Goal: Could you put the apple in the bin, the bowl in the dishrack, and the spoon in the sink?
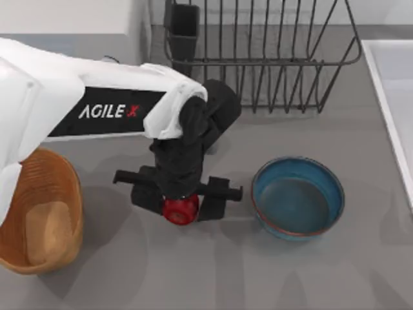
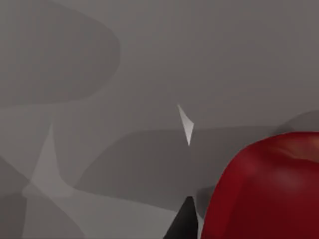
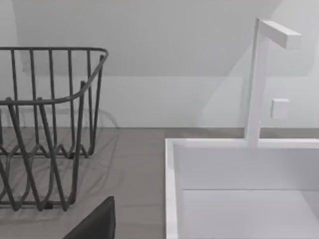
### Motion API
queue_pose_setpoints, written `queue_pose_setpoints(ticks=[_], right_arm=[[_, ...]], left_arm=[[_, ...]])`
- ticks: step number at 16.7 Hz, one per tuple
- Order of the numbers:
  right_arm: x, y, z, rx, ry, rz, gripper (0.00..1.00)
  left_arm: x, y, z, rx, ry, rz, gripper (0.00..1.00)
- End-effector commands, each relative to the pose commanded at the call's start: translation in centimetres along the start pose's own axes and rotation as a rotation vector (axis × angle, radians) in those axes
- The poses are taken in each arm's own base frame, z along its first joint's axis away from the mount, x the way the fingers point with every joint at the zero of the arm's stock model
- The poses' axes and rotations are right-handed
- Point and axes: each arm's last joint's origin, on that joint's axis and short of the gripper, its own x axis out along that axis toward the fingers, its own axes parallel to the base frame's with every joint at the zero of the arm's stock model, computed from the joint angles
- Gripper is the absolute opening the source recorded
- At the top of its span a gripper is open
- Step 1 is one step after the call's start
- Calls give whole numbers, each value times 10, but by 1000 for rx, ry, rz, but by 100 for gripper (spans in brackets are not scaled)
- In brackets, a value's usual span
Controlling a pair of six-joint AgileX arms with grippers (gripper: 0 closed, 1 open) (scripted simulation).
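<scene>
- While the left arm reaches in from the upper left of the top view, its left gripper [image 1: 181,205] sits low at centre frame, directly over the apple [image 1: 181,210]
- Black finger blocks stand out to either side of the red apple, which lies between them on the grey table [image 1: 213,271]; whether the fingers press on it or stand just clear cannot be told
- Left wrist view: the glossy apple [image 2: 269,191] occupies the lower right corner, with one dark fingertip [image 2: 183,224] just beside it at the bottom edge
- Bin [image 1: 39,219]: orange-tan wicker basket at the lower left of the top view, upright, apart from the apple
- Bowl [image 1: 297,198]: blue, reddish rim, upright on the table just right of the gripper, not touching it
- Dishrack [image 1: 258,55]: dark wire rack at top centre, black utensil cup [image 1: 183,29] at its left corner
- Sink [image 1: 393,97]: pale basin at the right edge of the top view; in the right wrist view its white rim [image 3: 172,189] lies beside the dishrack [image 3: 50,129], with a white tap [image 3: 259,79] rising behind it
</scene>
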Motion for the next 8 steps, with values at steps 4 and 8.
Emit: queue_pose_setpoints(ticks=[4, 8], right_arm=[[0, 0, 0, 0, 0, 0, 100], [0, 0, 0, 0, 0, 0, 100]], left_arm=[[-15, -1, 3, 0, -1, 0, 0], [-41, -1, 5, 1, 3, 2, 0]])
